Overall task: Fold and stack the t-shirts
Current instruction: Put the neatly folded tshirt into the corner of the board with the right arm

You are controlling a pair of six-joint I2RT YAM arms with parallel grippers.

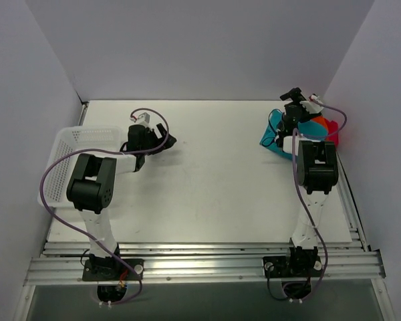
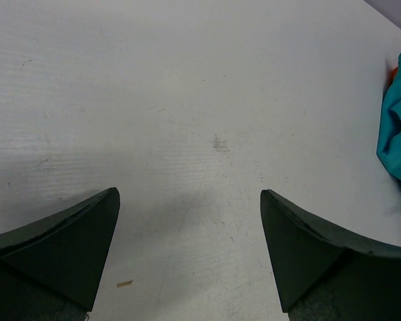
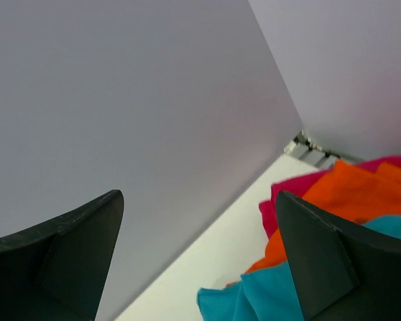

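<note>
White walls close in our counter [image 1: 207,194], where the t-shirts [image 1: 307,130] lie bunched at the far right corner: teal, orange and pink, none laid flat. Our right tool [image 1: 295,100] hovers over that heap, jaws wide and holding nothing; our left tool [image 1: 162,142] hangs open above bare counter, beside a white basket [image 1: 70,150]. We judge picking a shirt comes next. Our right wrist view best separates the colours.
</note>
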